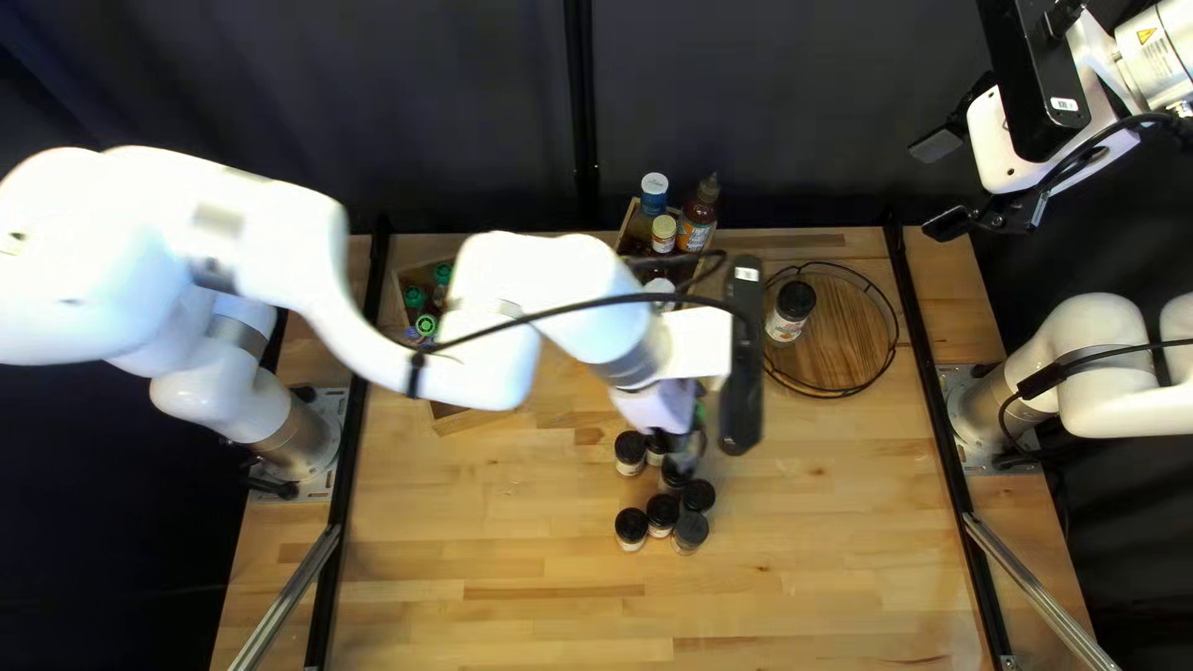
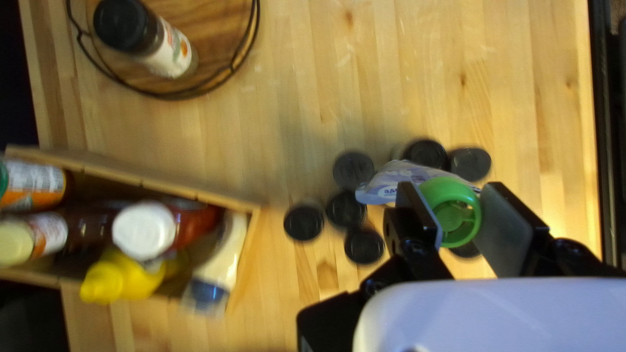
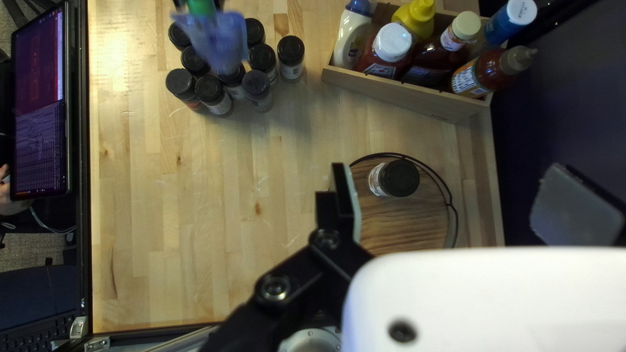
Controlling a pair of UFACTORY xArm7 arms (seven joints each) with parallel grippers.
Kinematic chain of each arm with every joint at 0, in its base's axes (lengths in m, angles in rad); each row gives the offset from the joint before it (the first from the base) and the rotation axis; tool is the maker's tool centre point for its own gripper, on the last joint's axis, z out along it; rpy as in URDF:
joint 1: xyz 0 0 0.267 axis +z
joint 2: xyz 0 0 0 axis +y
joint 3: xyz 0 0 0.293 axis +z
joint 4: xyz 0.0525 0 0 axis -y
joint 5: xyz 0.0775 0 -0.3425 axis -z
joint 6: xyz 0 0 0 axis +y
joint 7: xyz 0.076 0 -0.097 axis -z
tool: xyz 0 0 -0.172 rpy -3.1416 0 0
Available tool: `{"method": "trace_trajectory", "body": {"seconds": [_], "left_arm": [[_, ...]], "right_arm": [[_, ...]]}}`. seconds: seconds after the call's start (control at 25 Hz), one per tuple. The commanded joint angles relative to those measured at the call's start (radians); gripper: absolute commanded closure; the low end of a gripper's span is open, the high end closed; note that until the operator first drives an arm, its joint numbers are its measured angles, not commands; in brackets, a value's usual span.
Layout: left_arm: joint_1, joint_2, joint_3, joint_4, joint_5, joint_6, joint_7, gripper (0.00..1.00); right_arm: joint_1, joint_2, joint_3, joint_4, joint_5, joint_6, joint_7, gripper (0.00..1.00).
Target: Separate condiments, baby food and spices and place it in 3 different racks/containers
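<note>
Green cap clasped between both fingers, the baby food pouch hangs from my left tool, its long axis running from the cap down towards the table. It is over the cluster of spice jars, with black lids close beneath. My left arm is the nearer one, and the wooden box of green-capped pouches lies back towards that arm's base, at the left of the top left view. I judge the move to be a carry that way, clear of the lids, with the pouch kept cap-up for lowering; a loose tail could snag the box wall. Its wrapper is pale purple with small print, too blurred to trust. Labels show on the condiment bottles too, in a second box beyond the jars. One spice jar stands on the round rack, so most of the spices seem left to move. My right tool is spread wide, grasping nothing. Outermost, a person's hand rests beside a screen.
</note>
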Motion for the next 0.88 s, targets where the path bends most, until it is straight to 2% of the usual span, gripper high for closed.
{"method": "trace_trajectory", "body": {"seconds": [0.04, 0.6, 0.88], "left_arm": [[-0.003, -0.155, -0.031, -0.142, 0.026, 0.078, -0.078, 1.00], [0.008, -0.544, -0.128, -0.576, 0.049, 0.145, -0.343, 1.00], [0.029, -0.700, -0.140, -0.689, 0.063, 0.210, -0.405, 1.00]], "right_arm": [[0.000, 0.000, 0.000, 0.000, 0.000, 0.000, 0.000, 0.00], [0.000, 0.000, 0.000, 0.000, 0.000, 0.000, 0.000, 0.00], [0.000, 0.000, 0.000, 0.000, 0.000, 0.000, 0.000, 0.00]]}}
